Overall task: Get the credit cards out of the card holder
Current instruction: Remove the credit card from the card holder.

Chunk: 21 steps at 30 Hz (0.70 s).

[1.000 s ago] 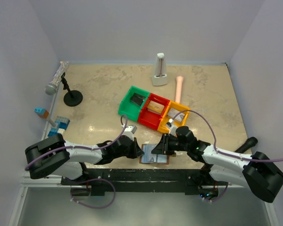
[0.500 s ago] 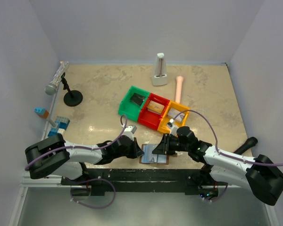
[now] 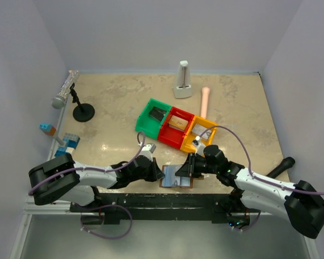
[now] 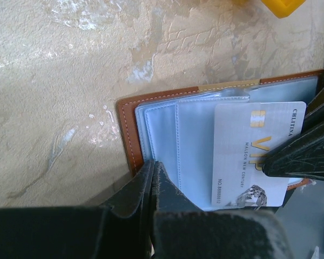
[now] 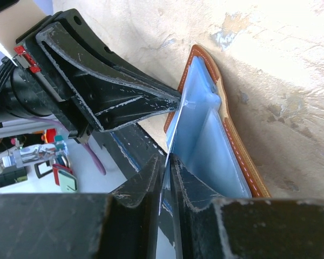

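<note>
Card holder (image 4: 159, 129) at near table (image 3: 124, 108) edge; right gripper (image 5: 166, 167) pinches card (image 4: 248, 151).

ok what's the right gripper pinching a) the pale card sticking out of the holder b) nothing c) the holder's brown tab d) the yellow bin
A: the right gripper has its fingers closed on the thin edge of the pale card, which is partly out of the card holder.

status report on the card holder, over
Left gripper shut, tips on the edge of the card holder. Right gripper shut on a white card, over the open holder. Nothing in the way.
</note>
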Available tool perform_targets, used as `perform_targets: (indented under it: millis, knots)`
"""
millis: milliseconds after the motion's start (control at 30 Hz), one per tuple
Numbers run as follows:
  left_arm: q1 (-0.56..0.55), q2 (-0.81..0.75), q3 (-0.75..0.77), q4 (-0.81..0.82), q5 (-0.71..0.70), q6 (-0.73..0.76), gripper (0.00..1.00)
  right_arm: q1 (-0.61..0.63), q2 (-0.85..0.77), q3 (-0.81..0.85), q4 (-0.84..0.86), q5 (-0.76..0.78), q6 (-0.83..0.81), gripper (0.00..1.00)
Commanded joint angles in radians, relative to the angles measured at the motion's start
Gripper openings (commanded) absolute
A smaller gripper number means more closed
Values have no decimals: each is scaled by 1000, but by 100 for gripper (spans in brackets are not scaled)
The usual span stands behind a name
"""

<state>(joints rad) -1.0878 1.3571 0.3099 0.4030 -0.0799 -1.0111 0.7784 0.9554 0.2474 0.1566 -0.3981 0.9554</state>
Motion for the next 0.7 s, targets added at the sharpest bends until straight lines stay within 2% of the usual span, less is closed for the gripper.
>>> perform_targets:
  millis: [0, 267, 467, 667]
  knots:
    - [-3, 11, -48, -121, -38, 14, 0, -5, -17, 26, 20, 15, -15, 16]
    - [-3, -29, -63, -125, -54, 12, 0, -4, -12, 26, 17, 18, -15, 11]
    - [-3, -53, -75, -122, -58, 12, 0, -4, 0, 29, 9, 25, -15, 0]
    - [-3, -73, -87, -124, -70, 8, 0, -5, -15, 44, -46, 42, -26, 0]
